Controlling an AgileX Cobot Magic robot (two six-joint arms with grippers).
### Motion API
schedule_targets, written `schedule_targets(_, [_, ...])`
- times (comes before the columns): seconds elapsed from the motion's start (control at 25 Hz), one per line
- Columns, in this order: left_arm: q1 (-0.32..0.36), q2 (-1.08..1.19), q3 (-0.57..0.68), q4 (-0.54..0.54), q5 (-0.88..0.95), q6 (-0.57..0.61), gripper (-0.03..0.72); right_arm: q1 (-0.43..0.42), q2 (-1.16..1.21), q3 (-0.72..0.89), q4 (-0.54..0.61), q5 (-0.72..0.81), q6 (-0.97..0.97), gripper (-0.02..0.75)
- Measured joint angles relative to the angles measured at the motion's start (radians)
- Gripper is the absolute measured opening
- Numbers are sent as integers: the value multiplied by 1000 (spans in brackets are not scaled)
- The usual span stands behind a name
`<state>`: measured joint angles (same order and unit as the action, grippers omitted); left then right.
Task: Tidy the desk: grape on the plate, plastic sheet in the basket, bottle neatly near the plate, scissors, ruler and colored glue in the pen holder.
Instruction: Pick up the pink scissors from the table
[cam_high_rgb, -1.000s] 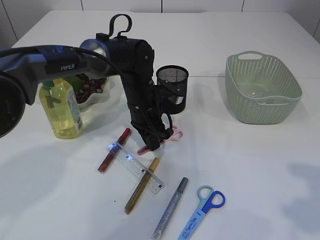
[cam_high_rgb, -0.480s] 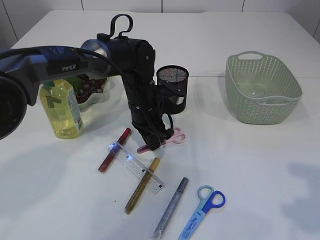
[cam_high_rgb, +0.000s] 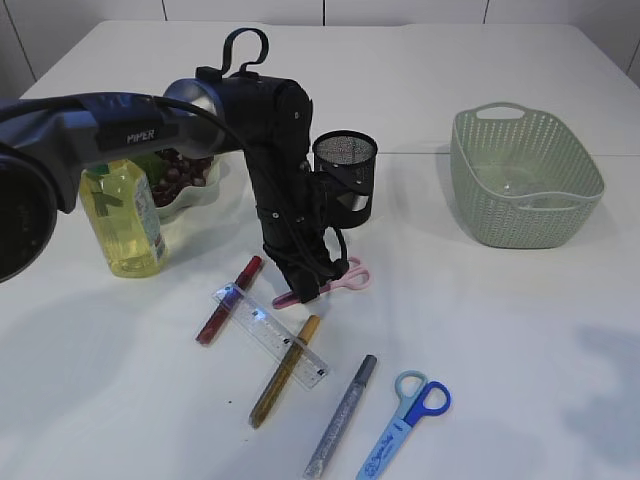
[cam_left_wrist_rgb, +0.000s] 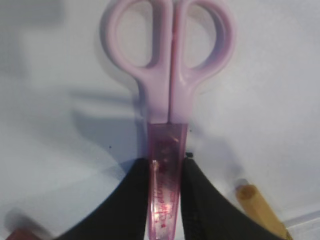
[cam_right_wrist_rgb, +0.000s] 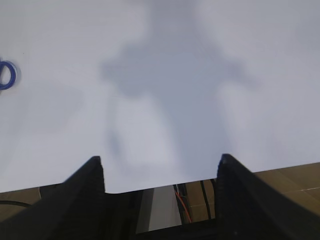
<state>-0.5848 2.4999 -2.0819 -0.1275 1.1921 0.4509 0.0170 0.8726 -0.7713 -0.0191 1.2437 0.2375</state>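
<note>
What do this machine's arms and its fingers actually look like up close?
The left arm is dark grey and black, with a silver band at one joint, white "PIPER" lettering, and black cables looping over the top and beside the wrist. Its fingers are matte black and taper to a point. The right gripper's fingers are black too, with wiring visible between them.

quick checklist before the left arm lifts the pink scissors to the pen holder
1. Left gripper shut on the pink scissors' sheath: ok.
2. Grip centred on the scissors: ok, it sits just below the handles.
3. Pen holder upright, mouth unobstructed: ok.
4. Gold glue pen clear of the gripper: ok.
5. Right gripper open, away over bare table: ok.
</note>
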Motion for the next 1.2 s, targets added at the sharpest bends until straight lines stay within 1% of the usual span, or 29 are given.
schedule_targets(0.2, [-4,12,-49,11,19,0,143,0,0,0,0,0,0,543])
schedule_targets(0.4, [-4,15,-98,13,22,-40,143,0,0,0,-4,0,0,543])
schedule_targets(0.76, [-4,15,-100,7,24,-121,143,0,0,0,-7,-2,0,543])
schedule_targets(1.0, [-4,15,-100,-25,24,-145,123,0,0,0,19,-24,0,543])
schedule_targets(1.2, [-4,9,-100,-32,24,-153,121,0,0,0,26,-28,1,543])
